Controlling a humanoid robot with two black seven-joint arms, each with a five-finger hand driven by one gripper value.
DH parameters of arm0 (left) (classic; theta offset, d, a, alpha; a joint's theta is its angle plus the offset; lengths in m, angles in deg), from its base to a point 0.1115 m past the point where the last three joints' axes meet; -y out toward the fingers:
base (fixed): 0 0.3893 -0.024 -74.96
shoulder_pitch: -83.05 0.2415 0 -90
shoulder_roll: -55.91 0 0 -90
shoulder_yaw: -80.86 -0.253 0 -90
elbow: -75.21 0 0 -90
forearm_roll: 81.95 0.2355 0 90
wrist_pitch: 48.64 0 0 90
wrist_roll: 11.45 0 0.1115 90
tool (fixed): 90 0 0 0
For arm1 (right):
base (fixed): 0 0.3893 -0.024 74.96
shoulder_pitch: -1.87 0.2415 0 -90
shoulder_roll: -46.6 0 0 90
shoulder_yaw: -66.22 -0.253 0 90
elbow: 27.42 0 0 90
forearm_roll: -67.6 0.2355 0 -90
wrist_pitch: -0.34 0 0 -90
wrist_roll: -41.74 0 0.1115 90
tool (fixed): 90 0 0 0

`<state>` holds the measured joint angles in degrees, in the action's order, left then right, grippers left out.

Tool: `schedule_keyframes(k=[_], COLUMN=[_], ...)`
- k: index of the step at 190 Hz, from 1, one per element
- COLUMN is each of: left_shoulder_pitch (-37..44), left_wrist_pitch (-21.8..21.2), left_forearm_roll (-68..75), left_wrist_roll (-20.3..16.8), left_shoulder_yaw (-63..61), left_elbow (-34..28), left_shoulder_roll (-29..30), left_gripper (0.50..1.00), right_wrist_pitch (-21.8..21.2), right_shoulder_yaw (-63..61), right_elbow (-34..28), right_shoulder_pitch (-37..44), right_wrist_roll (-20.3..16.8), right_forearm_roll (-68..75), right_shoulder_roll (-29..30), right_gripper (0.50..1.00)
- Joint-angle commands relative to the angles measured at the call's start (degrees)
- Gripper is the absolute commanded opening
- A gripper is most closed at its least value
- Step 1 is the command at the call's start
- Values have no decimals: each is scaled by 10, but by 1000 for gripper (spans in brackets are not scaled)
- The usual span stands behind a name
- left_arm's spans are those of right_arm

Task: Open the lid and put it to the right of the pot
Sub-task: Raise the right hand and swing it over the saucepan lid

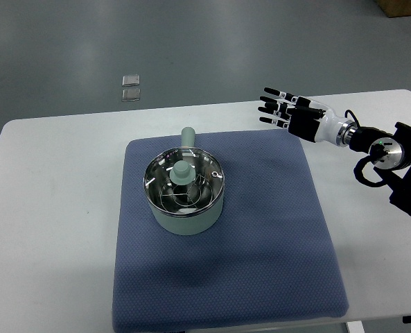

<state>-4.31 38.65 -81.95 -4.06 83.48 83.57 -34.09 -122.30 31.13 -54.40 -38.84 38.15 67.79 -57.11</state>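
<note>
Lid on pot, right hand open off to the side

Pot (pixel 185 198), pale green w/ a stubby handle (pixel 188 136) pointing away from the robot, sits on the blue mat (pixel 260 263), toward the mat's far-left part. Lid (pixel 183 183) is on the pot: glass w/ metal rim, pale green knob (pixel 182 171) at centre. Lid looks seated flat, not tilted.

Right hand (pixel 285 111) comes in from the pic's right edge, arm (pixel 371 142) w/ black cabling behind it. Fingers (pixel 272 92) are spread & straight, gripping nothing; they point toward the pic's left. Hand hovers over the mat's far-right corner, at the edge of bare white table (pixel 53 208).

From the hand: pot & lid lie well apart, off past the fingertips & nearer the robot. Nothing between hand and pot but bare mat.

Beyond the table, on the grey floor, two small clear squares (pixel 130 87) lie one just behind the other, far off past the fingertips. A brown box corner (pixel 403 7) shows at top right.

No readable brand, label or writing on pot, lid or mat; any marks too small to tell.
</note>
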Motion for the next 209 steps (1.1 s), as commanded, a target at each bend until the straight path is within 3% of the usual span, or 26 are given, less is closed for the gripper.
schedule_keyframes(k=[1,55,142,157,158,180,209], left_shoulder_pitch=[0,0,2,2,2,3,4], left_wrist_pitch=[0,0,4,4,4,5,6], left_forearm_roll=[0,0,0,0,0,-1,-1], left_wrist_roll=[0,0,0,0,0,0,0], left_shoulder_yaw=[-2,0,1,1,1,1,1], left_elbow=[0,0,2,3,3,3,3], left_shoulder_roll=[0,0,0,0,0,0,0], left_gripper=[1000,1000,1000,1000,1000,1000,1000], right_wrist_pitch=[0,-1,-10,-17,-24,-24,-24], right_shoulder_yaw=[0,1,4,5,10,12,13], right_elbow=[0,-1,-46,-60,-89,-149,-193], right_shoulder_pitch=[-1,8,123,129,136,162,194], right_wrist_roll=[2,3,103,107,116,123,131], right_forearm_roll=[-8,-32,-414,-439,-481,-564,-649], right_shoulder_roll=[0,3,-1,-2,-7,-18,-21], right_gripper=[934,932,934,932,932,932,930])
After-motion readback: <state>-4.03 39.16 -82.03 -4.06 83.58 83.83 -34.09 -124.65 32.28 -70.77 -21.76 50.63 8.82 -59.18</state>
